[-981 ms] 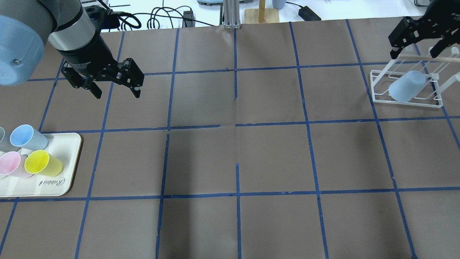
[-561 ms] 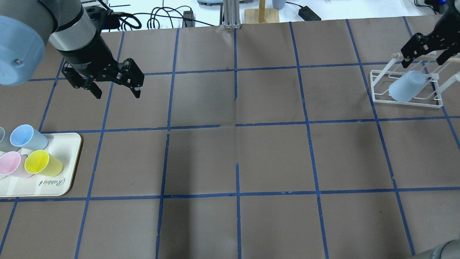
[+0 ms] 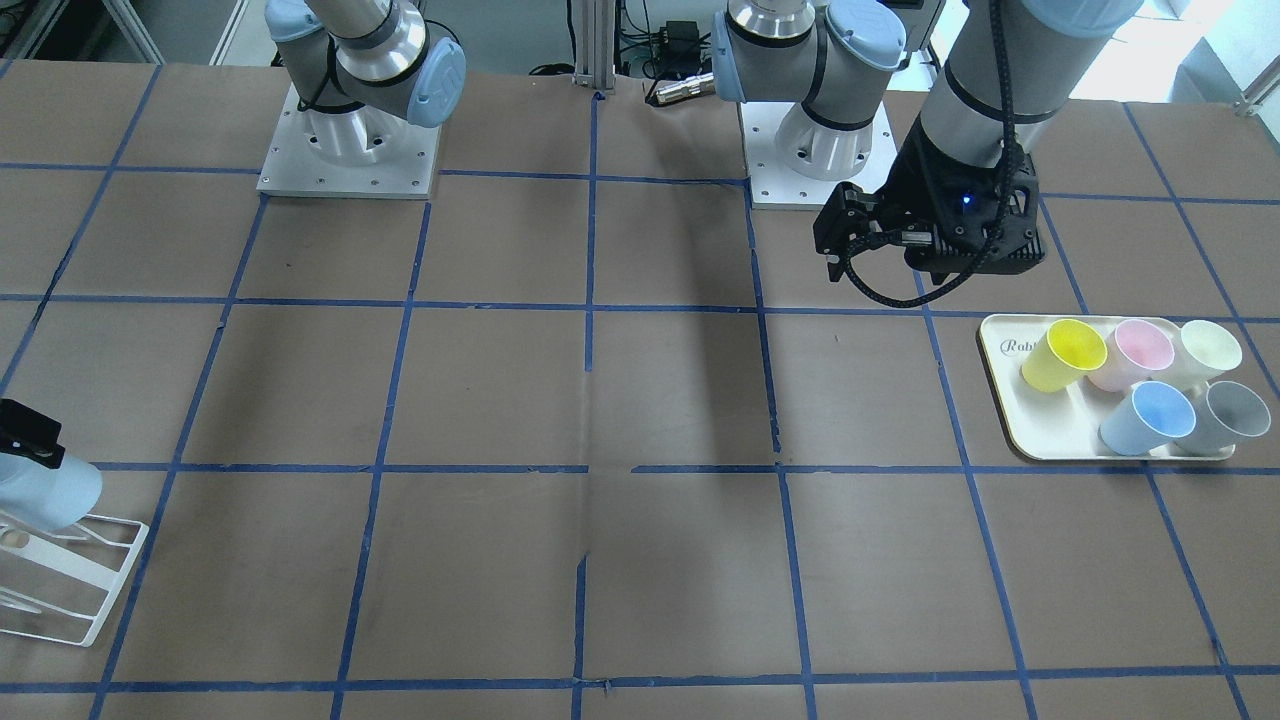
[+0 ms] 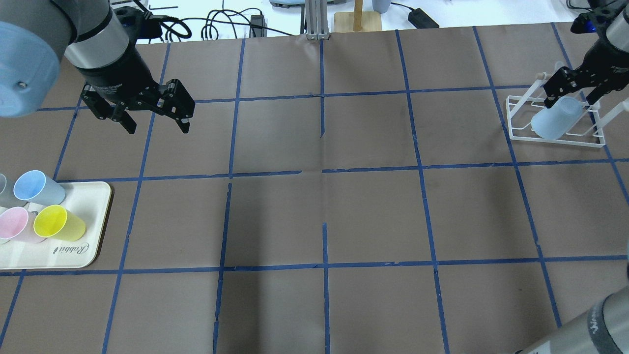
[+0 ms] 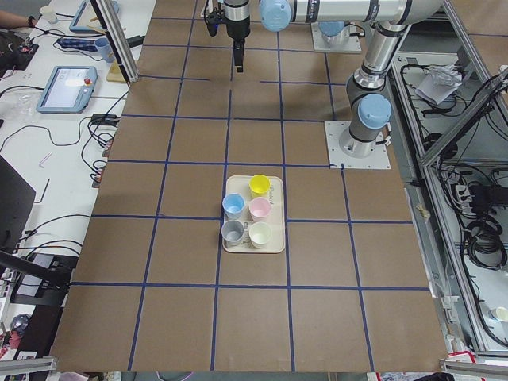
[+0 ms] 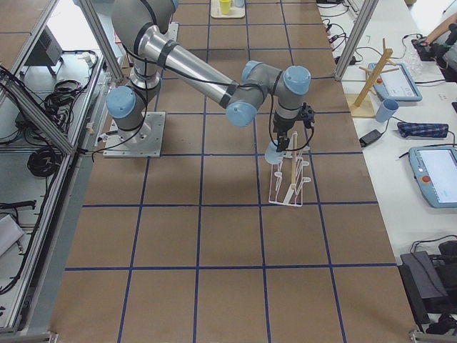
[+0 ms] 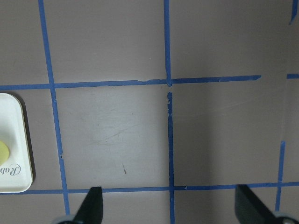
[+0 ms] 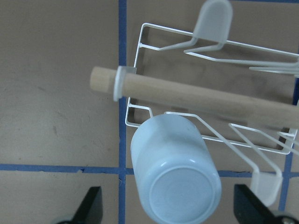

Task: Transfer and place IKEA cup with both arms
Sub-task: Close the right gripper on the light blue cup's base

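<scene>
The IKEA cup [image 4: 554, 122] is pale light-blue and lies tilted, bottom up, on a white wire rack [image 4: 521, 135] at the table's far right. It also shows in the right wrist view [image 8: 175, 182] and the front view [image 3: 40, 490]. My right gripper [image 4: 569, 101] is open just above the cup's bottom, its fingertips [image 8: 91, 207] on either side of the cup without touching it. My left gripper [image 4: 158, 129] is open and empty, above the bare table behind the tray. A second blue cup [image 4: 37, 188] stands on the tray.
A cream tray [image 4: 73, 250] at the left edge holds the blue cup, a yellow cup [image 4: 59, 222], a pink one, a grey one and a pale one. A wooden rod [image 8: 196, 95] runs across the rack above the cup. Cables and a wooden stand lie beyond the far edge.
My right gripper has come down from above the rack's rod to just over the cup, still open. My left gripper has barely shifted.
</scene>
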### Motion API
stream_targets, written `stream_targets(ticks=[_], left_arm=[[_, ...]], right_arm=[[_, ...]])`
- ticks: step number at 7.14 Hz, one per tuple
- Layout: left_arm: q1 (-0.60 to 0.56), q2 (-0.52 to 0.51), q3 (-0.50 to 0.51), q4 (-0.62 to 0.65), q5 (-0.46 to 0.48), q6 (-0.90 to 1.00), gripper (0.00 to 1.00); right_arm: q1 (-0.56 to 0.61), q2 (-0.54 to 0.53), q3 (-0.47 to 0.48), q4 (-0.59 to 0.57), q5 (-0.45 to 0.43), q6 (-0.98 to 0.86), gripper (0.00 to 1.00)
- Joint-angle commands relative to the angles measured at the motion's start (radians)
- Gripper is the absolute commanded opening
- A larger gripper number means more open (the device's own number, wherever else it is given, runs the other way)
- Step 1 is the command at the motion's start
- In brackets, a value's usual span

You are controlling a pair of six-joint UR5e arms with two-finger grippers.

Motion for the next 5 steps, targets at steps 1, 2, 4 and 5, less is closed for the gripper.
stream_targets(ticks=[1, 2, 4, 5], left_arm=[[-0.002, 0.003, 0.003, 0.001, -0.006, 0.0, 1.0], [0.0, 0.003, -0.002, 0.001, -0.004, 0.0, 1.0], [-0.002, 0.015, 0.003, 0.001, -0.012, 0.0, 1.0], [-0.014, 0.029, -0.002, -0.01, -0.012, -0.017, 1.0]], right_arm=[[-0.001, 0.008, 0.03, -0.038, -0.007, -0.001, 1.0], [-0.001, 0.009, 0.03, -0.047, -0.009, -0.001, 1.0], [-0.001, 0.012, 0.032, -0.052, -0.004, -0.001, 0.97], [-0.001, 0.021, 0.032, -0.05, -0.003, -0.001, 0.93]])
